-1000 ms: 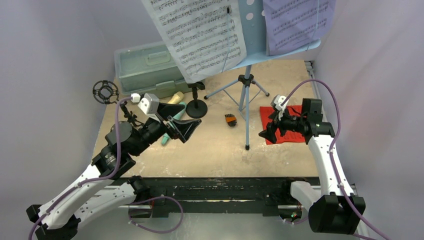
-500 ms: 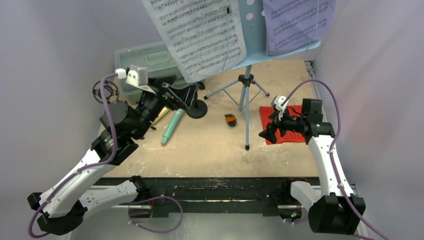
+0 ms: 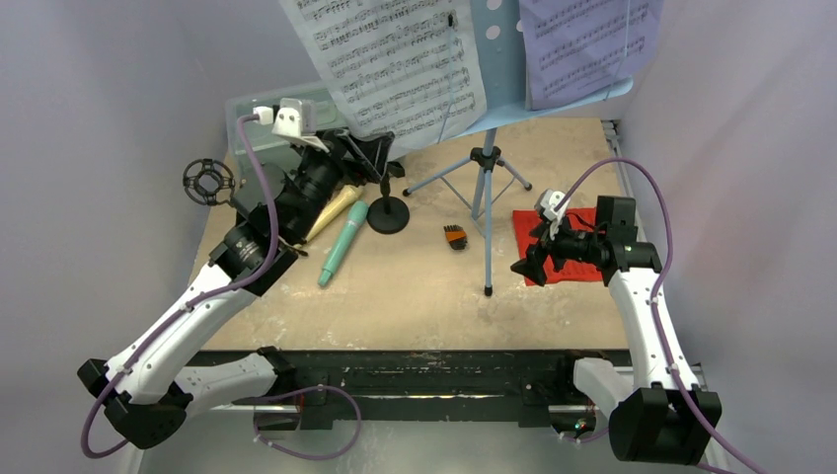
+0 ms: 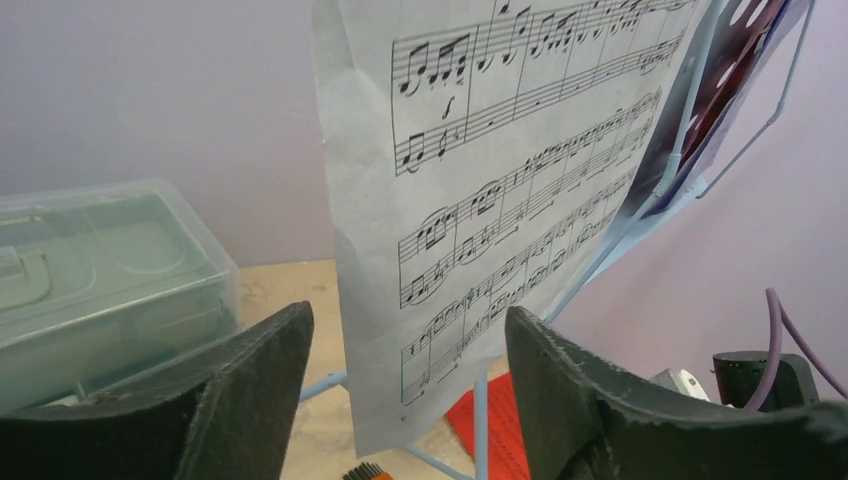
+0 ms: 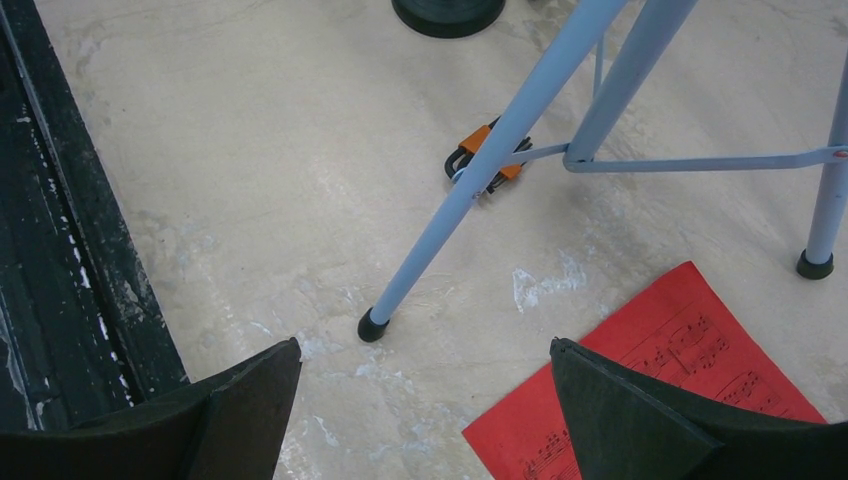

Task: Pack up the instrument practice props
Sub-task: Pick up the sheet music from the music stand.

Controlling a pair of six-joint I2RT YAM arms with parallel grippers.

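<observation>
Left gripper (image 4: 408, 322): jaws spread; the white paper music sheet (image 4: 500, 200) (on the light-blue perforated music rack (image 3: 496, 59)) hangs with its lower corner between them, contact indiscernible. Right gripper (image 5: 425, 350): jaws spread above the red paper music sheet (image 5: 660, 390), near the table's (image 5: 250, 150) right edge.

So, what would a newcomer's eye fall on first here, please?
The light-blue music rack stands in the middle, with a white music sheet and a purple sheet propped on it. The left gripper, jaws open, points at the white sheet's lower edge, and a red sheet lies flat below the open right gripper.
</observation>
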